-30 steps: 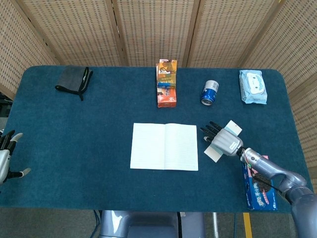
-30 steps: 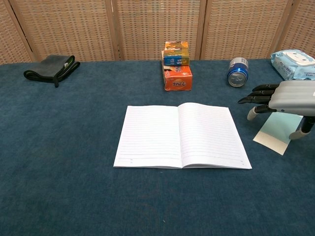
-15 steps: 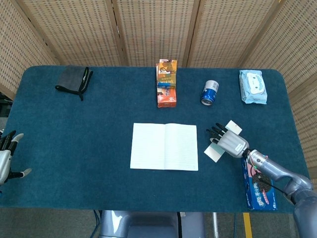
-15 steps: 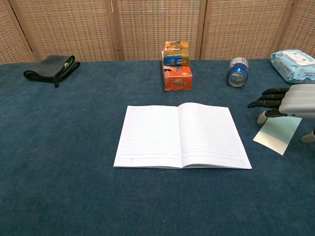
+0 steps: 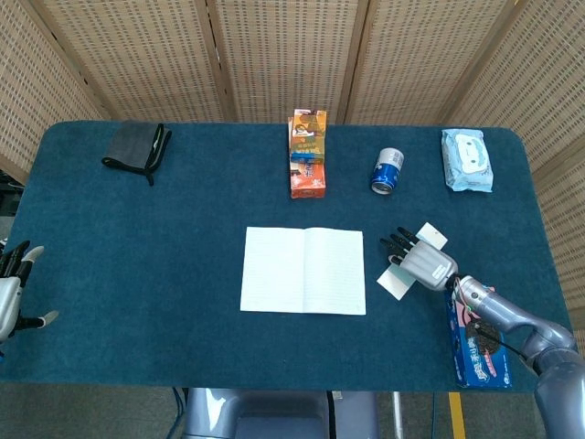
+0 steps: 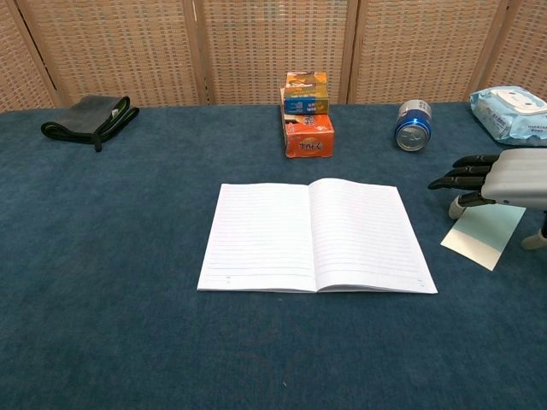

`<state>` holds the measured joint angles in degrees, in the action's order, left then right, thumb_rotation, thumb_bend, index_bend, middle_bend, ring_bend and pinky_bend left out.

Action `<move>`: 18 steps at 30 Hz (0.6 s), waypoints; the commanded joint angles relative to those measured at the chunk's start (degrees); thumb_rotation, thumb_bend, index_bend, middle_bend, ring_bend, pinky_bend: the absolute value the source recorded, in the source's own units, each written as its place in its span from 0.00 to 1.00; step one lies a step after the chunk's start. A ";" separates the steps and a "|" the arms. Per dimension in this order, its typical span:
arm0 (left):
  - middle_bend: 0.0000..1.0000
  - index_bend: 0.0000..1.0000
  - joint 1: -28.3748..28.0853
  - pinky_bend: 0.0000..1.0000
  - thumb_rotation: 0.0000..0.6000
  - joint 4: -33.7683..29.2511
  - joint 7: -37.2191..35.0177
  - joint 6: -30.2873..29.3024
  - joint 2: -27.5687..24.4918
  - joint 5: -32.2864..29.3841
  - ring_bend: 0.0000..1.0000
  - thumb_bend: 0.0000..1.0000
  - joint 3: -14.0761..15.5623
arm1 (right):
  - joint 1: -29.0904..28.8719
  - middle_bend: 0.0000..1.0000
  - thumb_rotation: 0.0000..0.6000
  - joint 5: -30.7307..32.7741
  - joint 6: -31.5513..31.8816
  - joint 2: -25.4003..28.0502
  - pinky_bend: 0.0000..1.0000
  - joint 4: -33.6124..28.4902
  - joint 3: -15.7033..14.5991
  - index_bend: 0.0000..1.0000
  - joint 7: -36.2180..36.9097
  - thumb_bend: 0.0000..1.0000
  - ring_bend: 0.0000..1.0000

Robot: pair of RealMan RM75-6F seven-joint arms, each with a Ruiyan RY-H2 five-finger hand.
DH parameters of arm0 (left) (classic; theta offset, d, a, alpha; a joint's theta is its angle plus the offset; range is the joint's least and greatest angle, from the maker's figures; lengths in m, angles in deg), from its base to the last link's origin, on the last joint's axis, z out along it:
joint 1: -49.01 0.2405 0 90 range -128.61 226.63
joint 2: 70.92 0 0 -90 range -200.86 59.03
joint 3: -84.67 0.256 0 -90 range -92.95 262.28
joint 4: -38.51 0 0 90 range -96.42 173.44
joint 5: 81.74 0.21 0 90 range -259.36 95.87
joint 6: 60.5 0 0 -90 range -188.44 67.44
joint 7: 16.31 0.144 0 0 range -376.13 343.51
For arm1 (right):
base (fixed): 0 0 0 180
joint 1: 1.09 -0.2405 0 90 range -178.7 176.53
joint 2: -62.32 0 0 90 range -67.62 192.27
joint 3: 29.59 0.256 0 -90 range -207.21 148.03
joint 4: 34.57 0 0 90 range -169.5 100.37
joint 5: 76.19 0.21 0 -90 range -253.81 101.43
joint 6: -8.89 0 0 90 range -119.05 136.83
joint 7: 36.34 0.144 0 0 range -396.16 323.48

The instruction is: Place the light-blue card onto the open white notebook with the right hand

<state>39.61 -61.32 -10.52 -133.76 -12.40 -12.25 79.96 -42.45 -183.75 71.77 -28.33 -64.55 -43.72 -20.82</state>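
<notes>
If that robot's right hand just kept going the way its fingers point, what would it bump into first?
Probably the open white notebook: the right hand points its dark fingers toward it over bare blue cloth, though height is unclear.

Silver-grey right hand (image 5: 424, 263) with black fingers (image 6: 457, 173). Metallic grey forearm (image 5: 507, 317). Pale left hand (image 5: 9, 294), dark-tipped.

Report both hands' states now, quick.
Left hand: open, holding nothing, at the table's left edge.
Right hand: open, fingers extended over the light-blue card, not gripping it.
</notes>
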 commanded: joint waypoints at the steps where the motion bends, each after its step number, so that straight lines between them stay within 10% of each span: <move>1: 0.00 0.00 -0.03 0.00 1.00 0.01 0.04 0.01 0.02 -0.01 0.00 0.00 0.02 | 0.11 0.00 1.00 0.07 0.24 -0.29 0.00 0.16 -0.06 0.42 -0.23 0.00 0.00; 8: 0.00 0.00 -0.09 0.00 1.00 -0.05 0.01 0.05 -0.03 -0.06 0.00 0.00 0.06 | 0.56 0.00 1.00 0.06 3.63 -0.99 0.00 0.65 0.15 0.64 0.63 0.19 0.00; 18: 0.00 0.00 0.05 0.00 1.00 -0.05 -0.32 -0.20 -0.11 0.31 0.00 0.00 0.26 | 0.30 0.00 1.00 0.43 5.62 -0.74 0.00 0.21 0.69 0.66 0.06 0.23 0.00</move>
<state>39.66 -61.38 -10.86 -133.95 -12.51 -11.93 80.22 -42.11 -183.37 77.34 -29.13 -64.28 -43.07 -20.70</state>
